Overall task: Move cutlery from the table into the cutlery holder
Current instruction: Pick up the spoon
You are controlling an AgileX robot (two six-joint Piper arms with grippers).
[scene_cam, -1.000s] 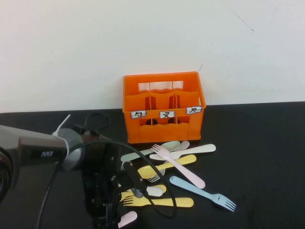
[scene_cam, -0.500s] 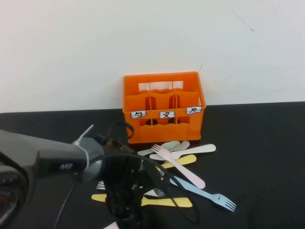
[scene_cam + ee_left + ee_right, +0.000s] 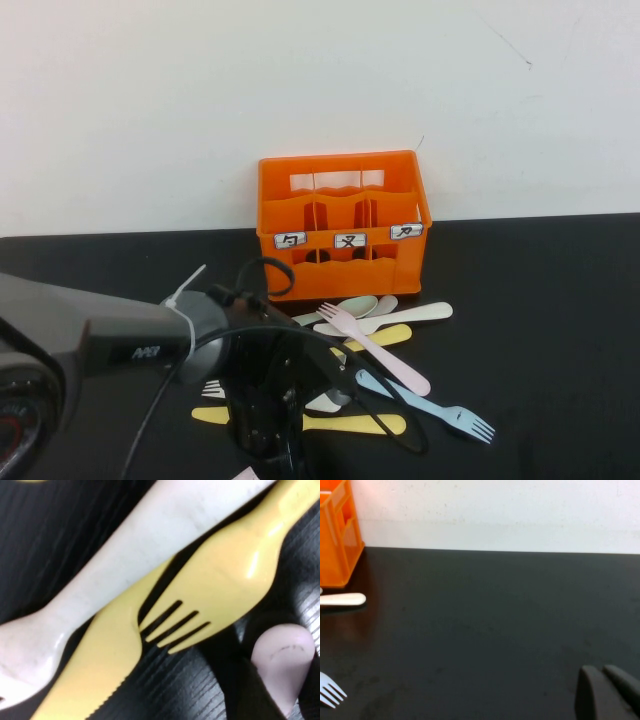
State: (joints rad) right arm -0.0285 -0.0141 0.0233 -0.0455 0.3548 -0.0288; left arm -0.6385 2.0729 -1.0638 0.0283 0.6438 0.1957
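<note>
— While the left arm (image 3: pixel 100 340) blocks so much of the high view, where is the left tool (image 3: pixel 264 438)?

— Low over the pile of cutlery in front of the crate (image 3: pixel 340 158), on the near side of the pile. It is partly open, and whether anything is clamped in it I cannot tell.

— What lies under it?

— Its wrist view shows a yellow fork (image 3: pixel 230 580) with its prongs over a yellow knife (image 3: pixel 100 665). A cream handle (image 3: pixel 150 540) crosses the knife, and a pink piece (image 3: pixel 282 655) sits just beside the fork.

— And the right tool (image 3: pixel 607 690)?

— It is together and holds nothing, hovering above bare counter (image 3: pixel 540 300), well off to the right of the crate.

— Where is the rest of the cutlery?

— On the counter in front of the crate, none of it inside. The pink fork (image 3: pixel 375 350) and blue fork (image 3: pixel 420 405) lie on the pile's right side.

— What has changed since a second ago?

— The left arm has swung right, toward the pile's middle, and now covers the cutlery it had left in view. Those two forks have not moved.
</note>
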